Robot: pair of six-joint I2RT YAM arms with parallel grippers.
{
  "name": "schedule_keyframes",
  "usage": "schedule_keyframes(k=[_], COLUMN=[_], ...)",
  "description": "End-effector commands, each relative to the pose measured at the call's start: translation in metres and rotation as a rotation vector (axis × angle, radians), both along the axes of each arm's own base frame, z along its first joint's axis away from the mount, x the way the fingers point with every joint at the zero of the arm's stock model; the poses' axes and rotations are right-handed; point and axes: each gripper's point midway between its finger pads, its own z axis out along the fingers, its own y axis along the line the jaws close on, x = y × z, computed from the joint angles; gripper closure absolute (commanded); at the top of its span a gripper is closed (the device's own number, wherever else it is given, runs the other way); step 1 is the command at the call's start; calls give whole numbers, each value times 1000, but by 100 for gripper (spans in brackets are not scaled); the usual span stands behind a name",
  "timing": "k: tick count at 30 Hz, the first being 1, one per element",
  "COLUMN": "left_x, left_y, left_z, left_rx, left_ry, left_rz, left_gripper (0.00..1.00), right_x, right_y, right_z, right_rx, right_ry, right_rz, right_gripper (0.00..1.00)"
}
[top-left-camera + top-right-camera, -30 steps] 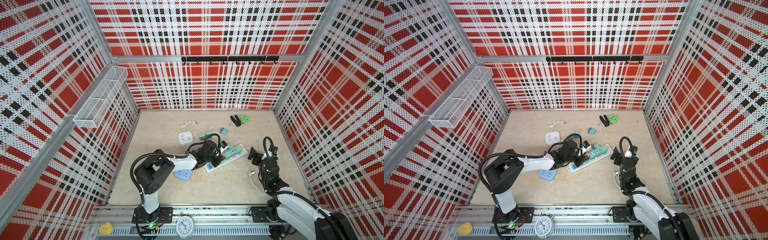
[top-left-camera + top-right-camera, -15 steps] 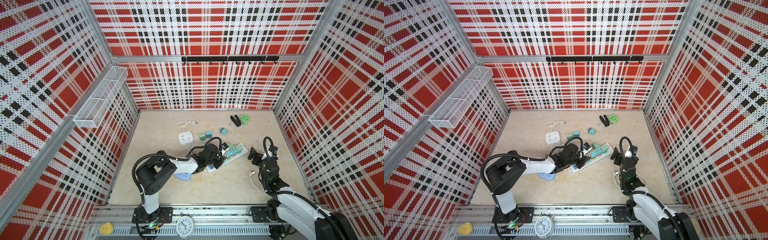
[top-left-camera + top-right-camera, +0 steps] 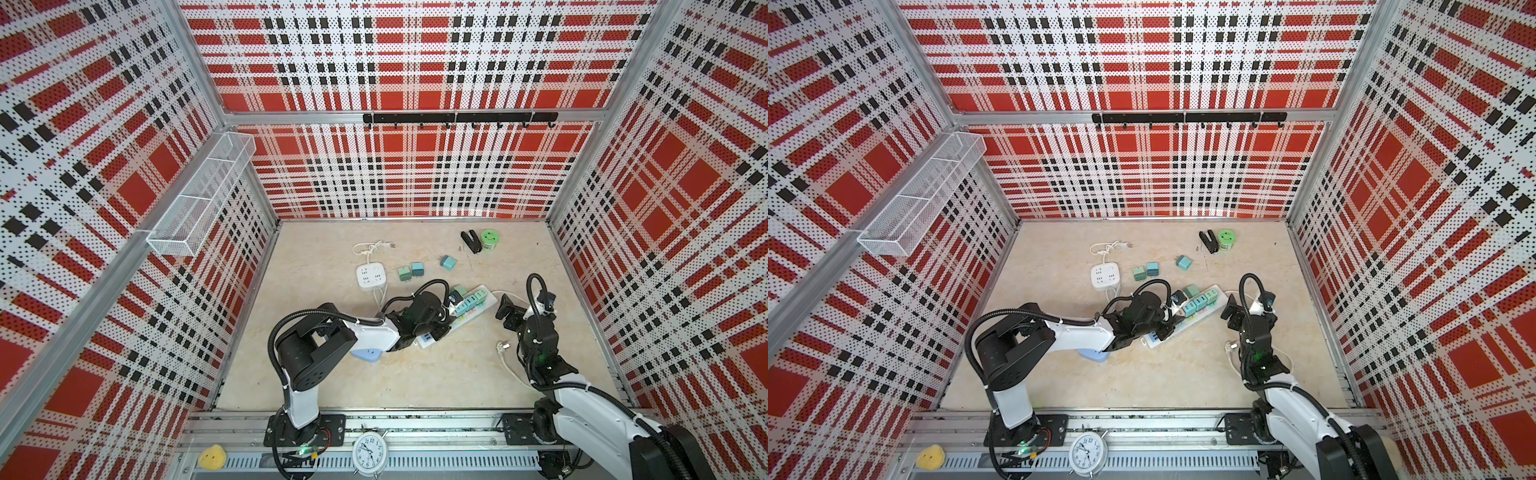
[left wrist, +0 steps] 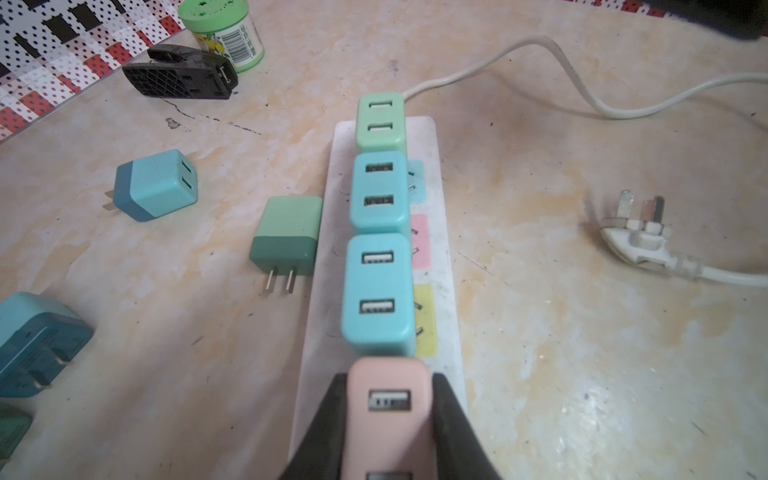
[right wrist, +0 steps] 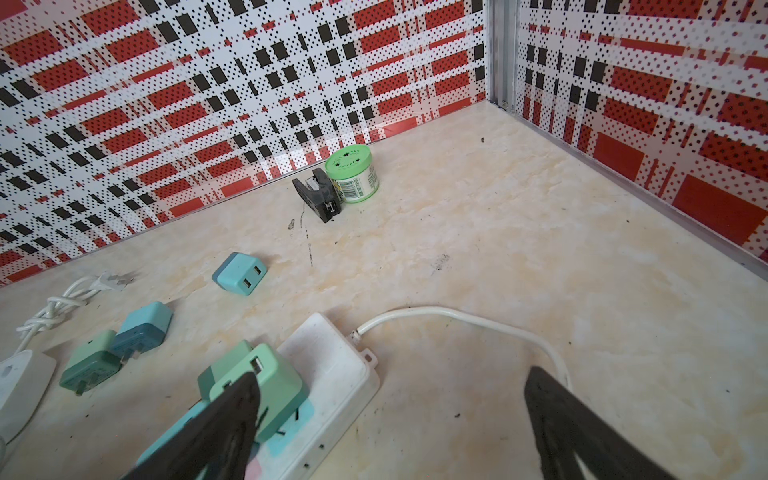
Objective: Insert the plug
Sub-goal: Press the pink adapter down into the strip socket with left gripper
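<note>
Only your left wrist view shows the left gripper (image 4: 388, 382) clamped on the pink charger (image 4: 388, 440). The right gripper (image 5: 392, 378) has its jaws apart. Your left arm has shifted slightly along the power strip (image 4: 420, 137).

Pretty clearly a robotics lab test cell, not anyone's home. The whole thing is a box: perforated red, black and white plaid panels (image 3: 415, 62) on the left, far and right sides, held in bare aluminium framing (image 3: 291, 116). A left arm (image 3: 370, 336) and a right arm (image 3: 594, 415) are bolted to a metal rail (image 3: 436, 424) along the near edge of a marble-look tabletop (image 3: 415, 374). Props everywhere: wire basket (image 3: 199, 199) on the left wall, hook bar (image 3: 457, 118) on the far one, a clock (image 3: 369, 453) and yellow plush (image 3: 212, 457) on the rail, a power strip (image 4: 440, 257) and loose chargers (image 3: 448, 262) on the table.
</note>
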Motion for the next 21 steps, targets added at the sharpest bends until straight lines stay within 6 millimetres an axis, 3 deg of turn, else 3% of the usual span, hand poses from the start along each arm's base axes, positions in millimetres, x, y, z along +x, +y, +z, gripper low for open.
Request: schedule_keyframes(k=[1, 6, 11, 21], left_x=[-21, -8, -2, -11], left_y=[-10, -4, 2, -5], left_z=[-25, -40, -39, -43], left_rx=[-5, -19, -2, 79], left_ry=[116, 181, 155, 78], left_rz=[-70, -9, 33, 28], left_gripper=[100, 100, 100, 100], right_x=[6, 6, 7, 9], right_y=[0, 0, -1, 0], right_z=[19, 19, 19, 18], right_rx=[19, 19, 20, 17], right_ry=[-60, -58, -56, -42], right_rz=[-10, -10, -17, -13], right_gripper=[0, 0, 0, 0])
